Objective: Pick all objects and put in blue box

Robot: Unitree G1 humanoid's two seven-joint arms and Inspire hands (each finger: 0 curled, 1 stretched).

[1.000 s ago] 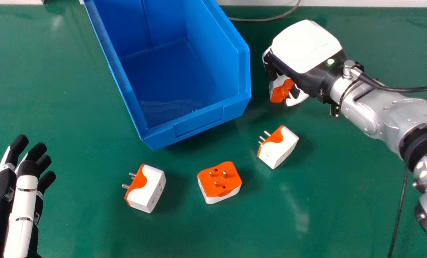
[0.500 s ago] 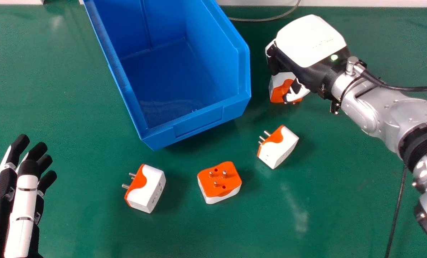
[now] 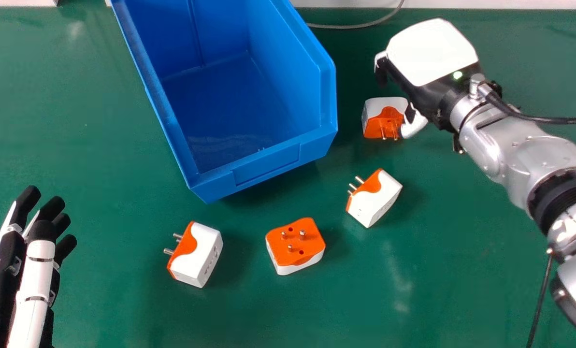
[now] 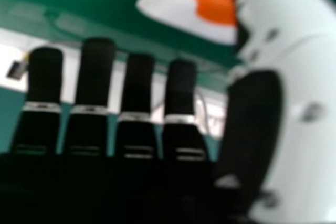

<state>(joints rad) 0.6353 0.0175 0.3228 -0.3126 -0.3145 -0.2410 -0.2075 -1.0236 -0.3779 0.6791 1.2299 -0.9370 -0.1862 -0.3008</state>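
Note:
My right hand (image 3: 430, 53) is over the table right of the blue box (image 3: 247, 171), its thumb beside a white and orange adapter (image 3: 384, 118) lying on the table. In the right hand view, the fingers of my right hand (image 4: 139, 108) are straight and the adapter (image 4: 184, 9) is near the thumb. Three more adapters lie nearer: one (image 3: 374, 198) with pins toward the box, one (image 3: 295, 245) pins up, one (image 3: 196, 253) with pins pointing left. At the left edge my left hand (image 3: 34, 270) rests open. The visible inside of the box holds nothing.
A grey cable (image 3: 360, 25) crosses the table's far edge behind the box. A black cable (image 3: 541, 299) hangs beside the right forearm. The green table (image 3: 99, 135) stretches between the left hand and the box.
My right hand has opened and moved right and slightly away from the far adapter, which now shows more fully on the table. The left hand has barely shifted.

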